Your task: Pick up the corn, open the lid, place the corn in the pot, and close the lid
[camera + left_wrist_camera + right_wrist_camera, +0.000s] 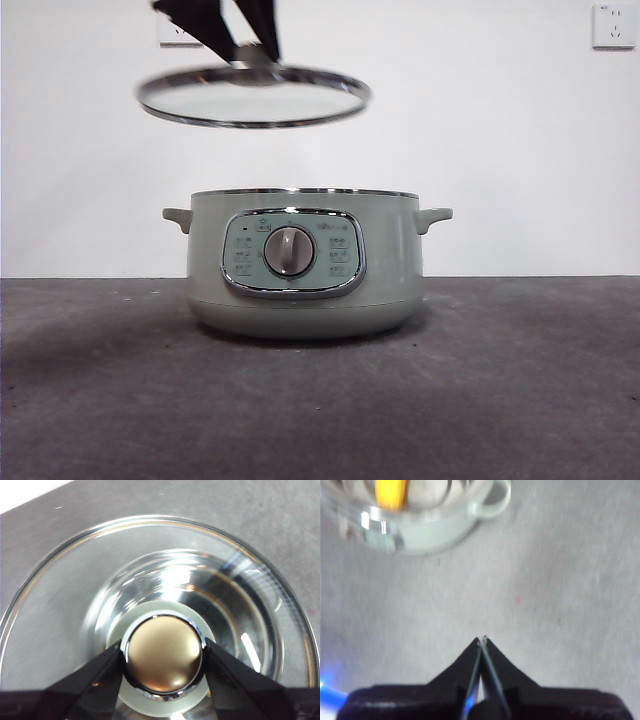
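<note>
Held in the air above the pot [303,262] and off toward its left side: the lid [254,97], tilted slightly, clear of the chrome rim and not touching it. Gripped at the knob [164,654] by the left gripper [164,656], jaws pinching it from both sides, glass and shiny rim spreading around the knob in the left wrist view. Seen from the front as two dark jaws coming down from the top edge onto the middle of the lid. Below, standing open on the grey bench [520,400], the sage-green pot with its dial [289,251] facing the front camera and a small handle on each side. Inside the pot, visible only in the right wrist view: the corn [390,493], a yellow-orange shape lying within the rim, blurred. Well apart from the pot, over bare bench beyond its side handle: the right gripper [483,641], jaws pressed together with nothing between them. On the wall behind the pot, a white socket [613,25] at the upper right.
</note>
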You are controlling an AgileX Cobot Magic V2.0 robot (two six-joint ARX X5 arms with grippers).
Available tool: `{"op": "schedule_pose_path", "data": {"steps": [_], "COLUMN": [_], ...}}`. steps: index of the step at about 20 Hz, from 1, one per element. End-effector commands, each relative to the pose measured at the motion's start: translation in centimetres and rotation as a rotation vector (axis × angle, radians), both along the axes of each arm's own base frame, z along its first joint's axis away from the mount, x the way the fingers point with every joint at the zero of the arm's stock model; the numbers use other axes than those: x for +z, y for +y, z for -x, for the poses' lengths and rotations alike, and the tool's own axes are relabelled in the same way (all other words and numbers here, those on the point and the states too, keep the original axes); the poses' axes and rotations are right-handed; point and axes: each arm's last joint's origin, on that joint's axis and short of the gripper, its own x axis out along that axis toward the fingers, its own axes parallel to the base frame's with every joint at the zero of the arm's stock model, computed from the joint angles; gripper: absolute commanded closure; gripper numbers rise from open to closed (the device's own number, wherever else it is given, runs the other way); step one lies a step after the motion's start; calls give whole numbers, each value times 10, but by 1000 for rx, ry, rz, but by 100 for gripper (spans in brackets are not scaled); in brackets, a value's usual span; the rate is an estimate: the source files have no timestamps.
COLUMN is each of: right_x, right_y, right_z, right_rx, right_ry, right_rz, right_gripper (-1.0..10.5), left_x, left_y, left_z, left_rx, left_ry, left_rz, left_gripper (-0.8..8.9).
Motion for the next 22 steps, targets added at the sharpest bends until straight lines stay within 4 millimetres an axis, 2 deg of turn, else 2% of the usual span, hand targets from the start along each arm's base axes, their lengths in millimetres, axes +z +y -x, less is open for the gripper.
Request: {"op": "schedule_pose_path", "data": {"steps": [1, 4, 8, 13, 22], "right_x": [-8, -13, -10, -3, -3], "right_y": [-13, -29, -46, -57, -58], "right_z": [17, 38, 61, 75, 76], "right_rx": [19, 94, 136, 154, 159], "right_ry": [29, 43, 6, -29, -29], "right_rz": [17, -17, -74, -128, -138], "right_gripper": [954, 954, 954, 955, 954], "left_x": [-4, -26, -54, -55, -56], "left_y": [-20, -41, -57, -60, -53], "left_z": [-3, -11, -22, -24, -27], "left_rx": [-33, -64, -60, -35, 16], "left_ry": [-35, 4, 52, 30, 24], "left_rz": [19, -1, -44, -45, -93], "left_gripper": [826, 826, 826, 826, 826]}}
